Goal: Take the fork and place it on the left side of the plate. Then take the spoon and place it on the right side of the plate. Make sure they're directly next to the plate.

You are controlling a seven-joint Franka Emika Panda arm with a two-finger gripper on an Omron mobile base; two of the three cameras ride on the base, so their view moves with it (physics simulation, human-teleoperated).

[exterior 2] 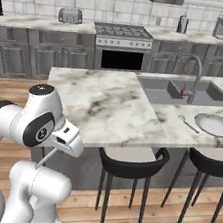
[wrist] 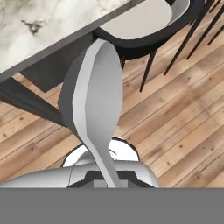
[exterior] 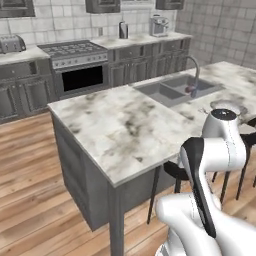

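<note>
My gripper [exterior 2: 57,147] clamped tight on spoon [wrist: 94,105]; oval bowl looms large in hand view, thin handle hangs from hand in right base view, held low, off island counter [exterior 2: 104,107] edge near stool [exterior 2: 131,162]. Fork [exterior 2: 188,123] lies just left of plate [exterior 2: 216,125] on island counter, near side of sink [exterior 2: 187,92]: first half looks done. Left: carry spoon over, set directly beside plate's right side.
</note>
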